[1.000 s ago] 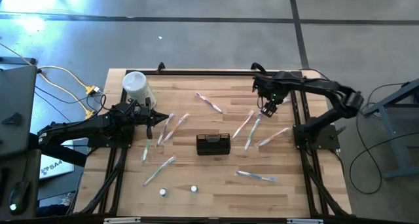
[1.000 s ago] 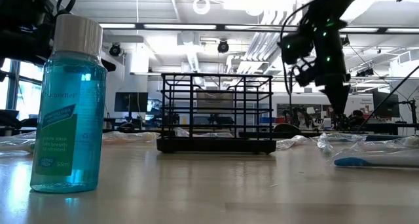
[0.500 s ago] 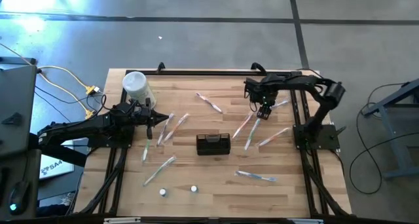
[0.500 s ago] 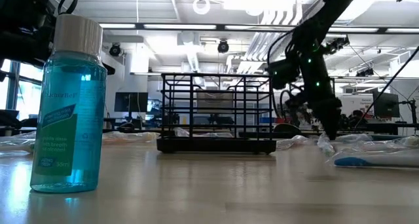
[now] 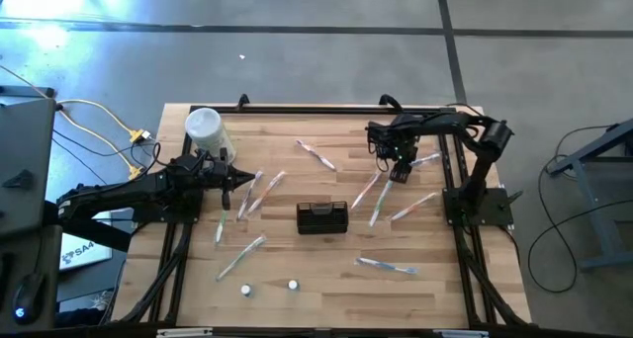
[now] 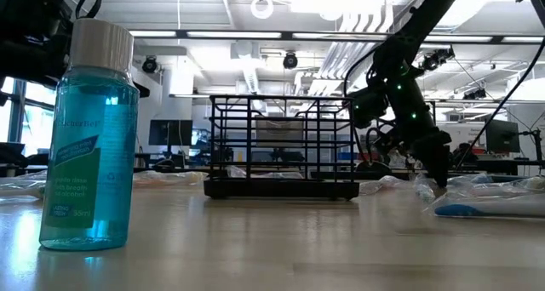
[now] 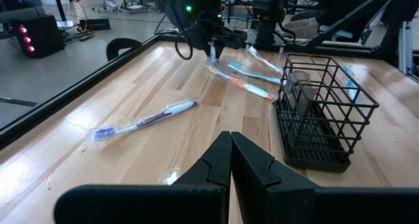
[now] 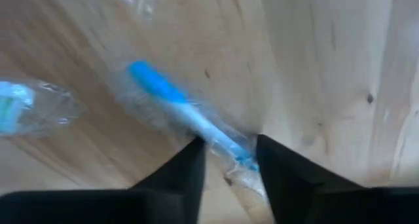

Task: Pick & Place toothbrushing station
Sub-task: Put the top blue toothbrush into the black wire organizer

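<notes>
The black wire holder box [image 5: 322, 217] stands on its base mid-table; it also shows in the low view [image 6: 281, 146] and the left wrist view [image 7: 321, 112]. No gripper touches it. My left gripper [image 5: 229, 180] is shut and empty, left of the box, its fingers together in its wrist view [image 7: 230, 165]. My right gripper [image 5: 401, 172] is open, low over the table at the far right. Its fingers stand on either side of a wrapped blue toothbrush [image 8: 190, 116] that lies flat on the wood. My right gripper comes from above, pointing down, with one finger [image 8: 186, 168] on each side of the blue toothbrush's handle [image 8: 226, 145], across it. Whether the fingers touch the clear wrapper I cannot tell. The toothbrush lies flat on the table.
Several wrapped toothbrushes lie scattered around the box, such as one [image 5: 316, 155] and another [image 5: 386, 266]. A white cylindrical container [image 5: 206, 130] stands at the far left. Two small capped bottles stand near the front edge. One of them, a blue mouthwash bottle [image 6: 89, 138], stands close to the low camera.
My right gripper has gone down toward the table, onto the wrapped blue toothbrush, while its arm has folded in toward the table's left. The left arm and the black box have kept still.
</notes>
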